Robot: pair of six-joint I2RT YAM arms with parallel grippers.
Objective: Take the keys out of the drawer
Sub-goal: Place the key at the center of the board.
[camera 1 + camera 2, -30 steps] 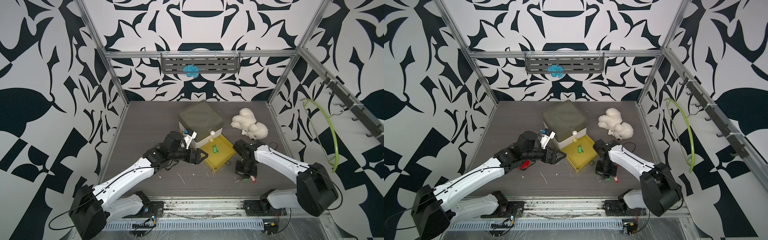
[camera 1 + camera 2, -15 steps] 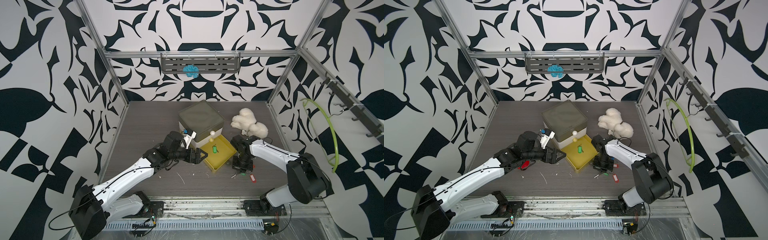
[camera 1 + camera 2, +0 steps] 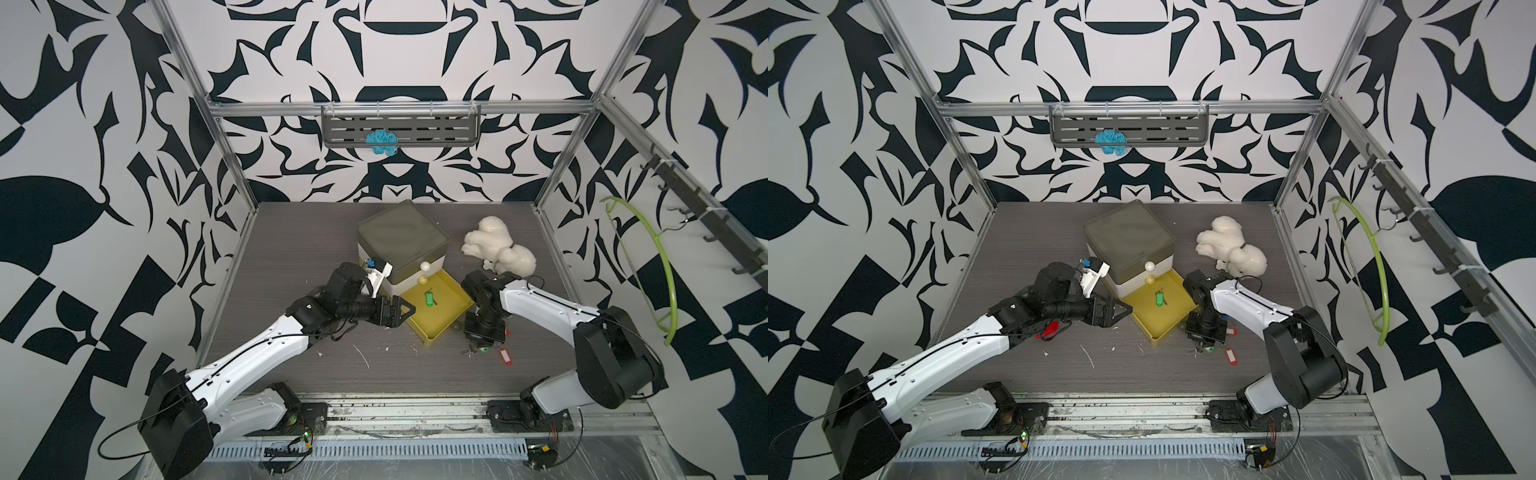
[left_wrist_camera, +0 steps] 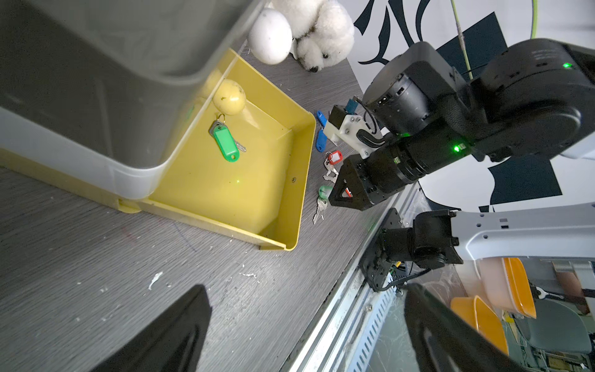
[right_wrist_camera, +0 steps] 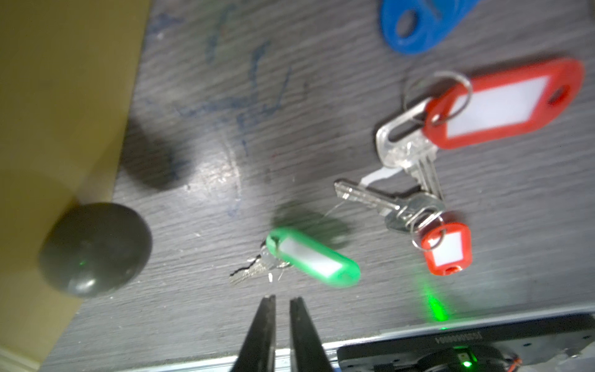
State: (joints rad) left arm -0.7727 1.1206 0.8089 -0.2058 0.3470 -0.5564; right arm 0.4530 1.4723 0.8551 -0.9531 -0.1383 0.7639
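Right pincer (image 5: 283,301) hangs low over the front of the tabletop (image 5: 225,145), its jaws parted by a narrow slit with nothing between them. A green-tagged set (image 5: 314,261) lies just beyond the tips, blurred. Near it rest two red-tagged sets (image 5: 502,103), touching one another, and a blue tag (image 5: 415,22), all outside the yellow drawer (image 4: 302,180). Left pincer (image 3: 409,312) sits at the drawer's other side, jaws spread wide and empty. Inside the drawer, toward its back, lies the drawer key (image 4: 223,143), also green-tagged. By my reckoning it is the last to fetch.

To do that well, the right pincer should rise clear of the pile, widen, cross the drawer wall and pinch the plastic tag across its narrow width. The flat metal offers little to grip.

The right wrist view best shows the slit and the separate sets. In both top views the wrist covers most of the pile, leaving one of the red-tagged sets (image 3: 504,356) plain. The left wrist view and both top views show the drawer key lying below a yellow knob (image 4: 229,96) at the front of the cabinet (image 3: 403,237). Farther back sits a white plush (image 3: 498,249).
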